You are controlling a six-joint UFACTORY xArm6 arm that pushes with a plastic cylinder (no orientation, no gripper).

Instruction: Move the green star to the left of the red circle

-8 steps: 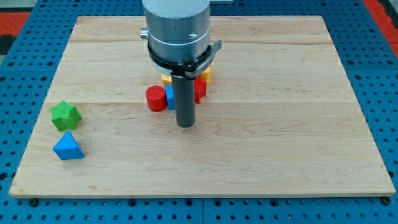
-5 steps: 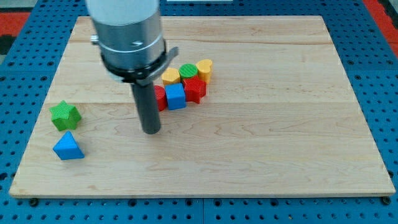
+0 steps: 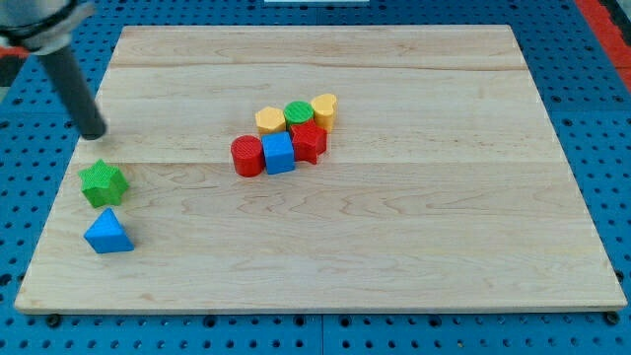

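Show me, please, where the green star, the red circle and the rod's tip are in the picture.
green star (image 3: 103, 183), camera view, centre of its top face
red circle (image 3: 246, 156), camera view, middle of its body
my tip (image 3: 93, 134), camera view, rod's very end, above the star

Wooden board (image 3: 394, 247), green star (image 3: 103, 183), blue triangle (image 3: 107, 233), six clustered blocks (image 3: 284, 136)

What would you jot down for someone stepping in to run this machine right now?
My tip sits at the view's left edge of the board, just above the green star and not touching it.
The star lies far left, with a blue triangle below it.
The red circle is mid-board, at the left end of a cluster.
Done: nothing yet.
Left: push the star rightward until it sits just left of the red circle.
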